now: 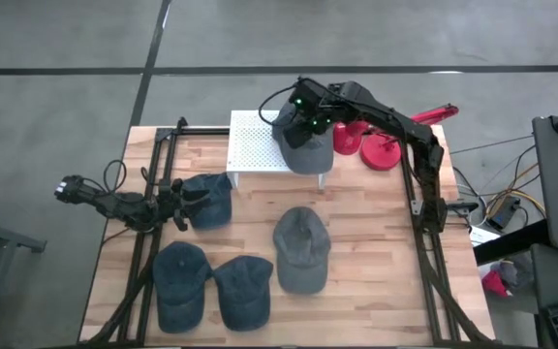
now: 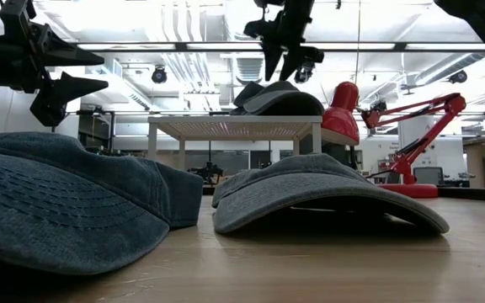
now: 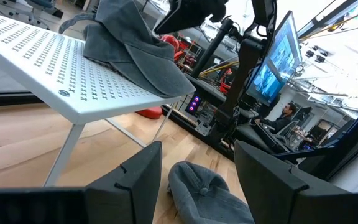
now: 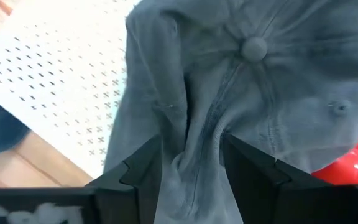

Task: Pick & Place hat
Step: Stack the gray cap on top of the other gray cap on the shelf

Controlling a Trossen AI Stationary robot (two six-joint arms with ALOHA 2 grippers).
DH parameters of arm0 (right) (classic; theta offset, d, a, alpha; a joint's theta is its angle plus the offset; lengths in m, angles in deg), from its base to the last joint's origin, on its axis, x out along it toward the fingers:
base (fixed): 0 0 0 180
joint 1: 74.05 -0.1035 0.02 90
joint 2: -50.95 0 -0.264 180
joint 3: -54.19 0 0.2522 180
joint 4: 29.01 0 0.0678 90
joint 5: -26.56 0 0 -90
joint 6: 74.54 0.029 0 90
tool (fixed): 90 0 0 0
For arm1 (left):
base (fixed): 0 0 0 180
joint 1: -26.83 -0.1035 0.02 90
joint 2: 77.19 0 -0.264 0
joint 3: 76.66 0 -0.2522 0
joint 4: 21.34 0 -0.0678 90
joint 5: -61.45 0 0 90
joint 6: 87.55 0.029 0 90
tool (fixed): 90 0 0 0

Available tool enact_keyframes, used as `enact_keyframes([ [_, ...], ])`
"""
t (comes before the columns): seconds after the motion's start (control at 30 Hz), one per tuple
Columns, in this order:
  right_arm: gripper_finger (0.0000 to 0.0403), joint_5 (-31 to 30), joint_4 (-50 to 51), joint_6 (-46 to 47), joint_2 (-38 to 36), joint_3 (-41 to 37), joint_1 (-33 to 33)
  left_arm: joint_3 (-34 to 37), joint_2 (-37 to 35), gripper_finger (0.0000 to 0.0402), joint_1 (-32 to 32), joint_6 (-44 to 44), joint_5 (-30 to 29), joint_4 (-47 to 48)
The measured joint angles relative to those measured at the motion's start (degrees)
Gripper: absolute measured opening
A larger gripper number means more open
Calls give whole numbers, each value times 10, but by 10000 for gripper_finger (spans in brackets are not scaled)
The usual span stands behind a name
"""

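Observation:
A grey hat [image 1: 305, 152] lies on the right end of a white perforated stand [image 1: 257, 143], brim hanging over the stand's edge; it also shows in the low view [image 2: 278, 99] and in the left wrist view [image 3: 129, 50]. My right gripper [image 1: 303, 118] hangs just above its crown, open, fingers pointing down [image 2: 285, 71]. In the right wrist view the two fingers stand on either side of a raised fold of the crown [image 4: 191, 155]. My left gripper [image 1: 184, 208] waits open above the table's left part [image 3: 197, 180], beside a blue hat [image 1: 211, 199]. My right gripper has just let go of the grey hat's crown, one finger [image 4: 143, 167] on each side of a bunched fold just below the top button [image 4: 253, 47]. Whether the fingers touch the cloth, I cannot tell. The hat rests on the stand.
A second grey hat [image 1: 301, 249] lies mid-table, and two blue hats [image 1: 180, 281] [image 1: 243, 291] lie near the front edge. A red desk lamp [image 1: 381, 147] stands right of the stand. Black frame rails run along both table sides.

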Motion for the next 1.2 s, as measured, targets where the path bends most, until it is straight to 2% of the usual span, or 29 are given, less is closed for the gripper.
enact_keyframes([
  [0.37, 167, 0, 32, 20, -58, 4, -22, 0, 0, 204, 0, 0, 0, 0],
  [0.67, 150, 1, 110, 55, -74, 3, -119, 0, 0, 204, 0, 16, 0, 0],
  [0.93, 139, 0, 120, 110, -73, -16, -213, 0, 0, 204, 0, 17, 0, 0],
  [1.07, 143, 0, 121, 144, -73, -27, -250, 0, 0, 204, 0, 19, 0, 2],
  [1.2, 156, -1, 121, 182, -73, -37, -279, 0, 0, 204, 0, 64, 0, 2],
])
